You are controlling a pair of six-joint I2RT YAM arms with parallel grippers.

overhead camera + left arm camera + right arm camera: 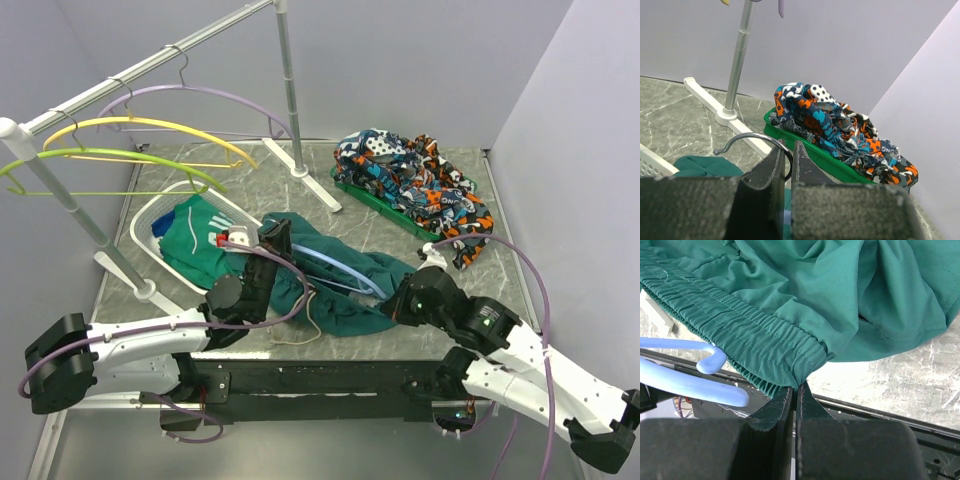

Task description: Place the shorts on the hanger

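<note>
While the left arm is reaching forward across the table [370, 225], its wrist is staying high and about level over the left end of the shorts [345, 290], and the left gripper [790, 148] is pressing its fingers together on the blue hanger [335, 270] just below the metal hook [747, 136]. The right arm is crouching low at the near right, its gripper [796, 386] clamping both fingers on the elastic waistband. The shorts are lying crumpled in the middle of the table, with the hanger lying across them and one curved end poking out beside the waistband; whether it is running inside the fabric cannot be told. A white basket [148, 222] holding one green garment [195, 245] and one dark blue one is sitting just beside the left gripper, crowding it. One green tray [810, 150] of patterned clothes [415, 180] is sitting at the far right. On the rail [150, 70] at the far left three hangers are hanging: one purple [200, 92], one yellow [160, 124], one green [120, 157]
</note>
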